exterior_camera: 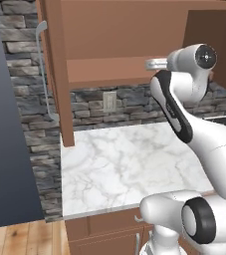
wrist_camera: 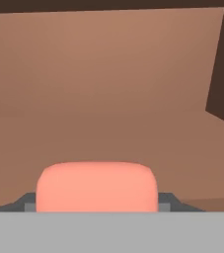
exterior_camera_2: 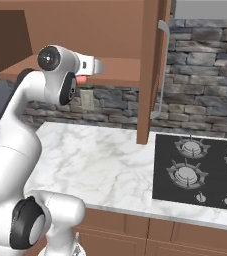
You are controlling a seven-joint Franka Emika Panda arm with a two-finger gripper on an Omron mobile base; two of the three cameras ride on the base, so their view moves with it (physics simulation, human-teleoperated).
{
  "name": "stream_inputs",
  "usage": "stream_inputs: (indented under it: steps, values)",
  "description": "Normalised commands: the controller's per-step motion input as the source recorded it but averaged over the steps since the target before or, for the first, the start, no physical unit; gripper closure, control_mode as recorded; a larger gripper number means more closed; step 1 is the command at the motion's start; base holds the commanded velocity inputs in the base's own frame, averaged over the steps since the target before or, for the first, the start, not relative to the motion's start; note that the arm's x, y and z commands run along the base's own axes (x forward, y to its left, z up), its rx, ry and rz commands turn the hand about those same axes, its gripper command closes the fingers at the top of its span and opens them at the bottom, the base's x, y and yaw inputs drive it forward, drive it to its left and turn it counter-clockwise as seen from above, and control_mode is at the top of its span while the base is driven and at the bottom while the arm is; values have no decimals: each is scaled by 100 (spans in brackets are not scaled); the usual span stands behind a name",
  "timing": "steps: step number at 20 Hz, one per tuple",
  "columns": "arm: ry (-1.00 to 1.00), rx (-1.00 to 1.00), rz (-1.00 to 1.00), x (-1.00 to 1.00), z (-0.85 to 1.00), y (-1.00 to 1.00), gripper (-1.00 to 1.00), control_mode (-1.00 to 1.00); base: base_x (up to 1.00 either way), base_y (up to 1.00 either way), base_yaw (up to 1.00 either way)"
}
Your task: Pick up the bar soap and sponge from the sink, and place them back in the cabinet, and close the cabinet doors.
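Salmon-pink and rounded, the bar soap (wrist_camera: 97,187) sits clamped between the two dark fingertips of the gripper (wrist_camera: 97,200), with the brown wooden back of the cabinet (wrist_camera: 108,84) right in front of it. From behind the arm I can see the hand reaching in at shelf height, a sliver of pink (exterior_camera_2: 81,78) just showing under the wrist in front of the cabinet shelf (exterior_camera_2: 117,70). The soap looks to be held just in front of the shelf, not yet set down; whether it touches the wood I cannot tell.

So the first item appears most of the way home: lifted, carried, and now at the cabinet's opening, waiting to be moved in. Everything else seems outstanding. The sponge has yet to be fetched. Both cabinet doors stand wide open, the left door (exterior_camera: 59,74) and the right door (exterior_camera_2: 152,70) each edge-on with its long silver handle (exterior_camera_2: 163,70), so closing them remains too. White marble counter (exterior_camera: 129,164) lies bare below.
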Motion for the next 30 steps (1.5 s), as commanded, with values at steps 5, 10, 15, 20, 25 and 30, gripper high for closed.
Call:
stream_inputs:
  steps: [5, 10, 15, 20, 25, 30]
  values:
    - [0, 0, 0, 40, 0, 0, 100, -100, 0, 0, 0]
    - [0, 0, 0, 40, -5, 0, 100, -100, 0, 0, 0]
    - [0, 0, 0, 45, -11, 0, 100, -100, 0, 0, 0]
    - [0, 0, 0, 55, -11, 0, 100, -100, 0, 0, 0]
    - [0, 0, 0, 40, -11, 0, 100, -100, 0, 0, 0]
    - [0, 0, 0, 16, -16, 0, 100, -100, 0, 0, 0]
